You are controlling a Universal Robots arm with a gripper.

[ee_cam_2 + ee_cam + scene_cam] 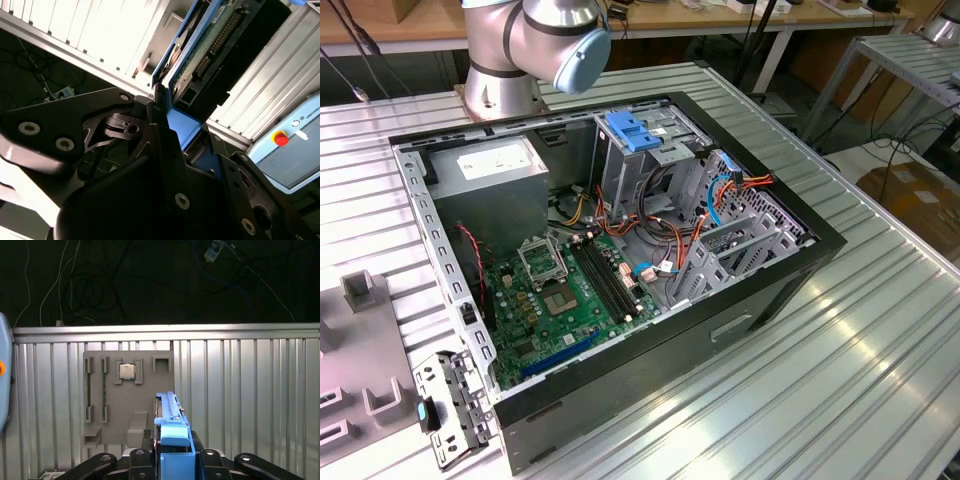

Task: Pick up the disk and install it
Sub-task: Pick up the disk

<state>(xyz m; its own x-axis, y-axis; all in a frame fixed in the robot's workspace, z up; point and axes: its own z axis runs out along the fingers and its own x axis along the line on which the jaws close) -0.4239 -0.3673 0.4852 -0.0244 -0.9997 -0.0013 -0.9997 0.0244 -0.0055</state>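
Ribbed aluminium table runs under everything, with benches and cables behind it. At its middle lies our landmark, the black computer case, on its side with the panel off. Behind the case's far corner, towards the exterior view's left, we see the grey base of the arm rising from the table.

Inside the case, in the far corner nearest the arm, sits a grey metal power supply with a white sticker. Nearer the camera, on the case floor, lies the green motherboard. Outside the case, at the exterior view's left, a grey fixture plate lies flat on the table. On top of the drive cage at the back of the case rests a slotted light-blue bracket.

In the first wrist view we find the gripper closed on the disk, its black fingers pressing the blue carrier from both sides. The disk is outside the case, held edge-on and seen against the fixture plate. In the second wrist view the disk shows its green circuit-board face between blue rails, with the ribbed table behind it. A small silver processor chip sits in a pocket of that plate.
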